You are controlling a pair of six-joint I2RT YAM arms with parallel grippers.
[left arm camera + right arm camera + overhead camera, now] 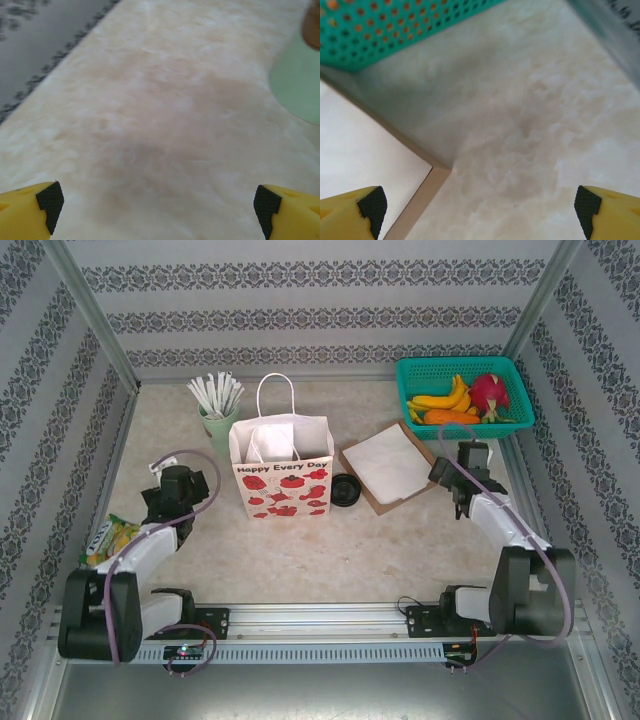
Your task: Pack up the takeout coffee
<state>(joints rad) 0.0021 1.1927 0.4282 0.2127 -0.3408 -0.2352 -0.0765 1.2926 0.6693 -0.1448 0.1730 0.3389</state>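
Takeout coffee: where it sits I cannot tell, since the walls of the upright paper bag (283, 485) at mid-table hide its inside; a loose black lid (345, 490) lies just beside the bag's right edge. The left gripper (160, 207) hangs released, jaws spread wide, over bare table (380, 550) between the left wall and the mint-green cup (300, 80). The right gripper (480, 207) is likewise spread and empty beside the cardboard sheet's (427, 187) corner, near the teal basket's (395, 30) wall.

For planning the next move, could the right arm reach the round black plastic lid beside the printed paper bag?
Probably yes: the round black lid lies uncovered on the table, with the open right gripper nearby.
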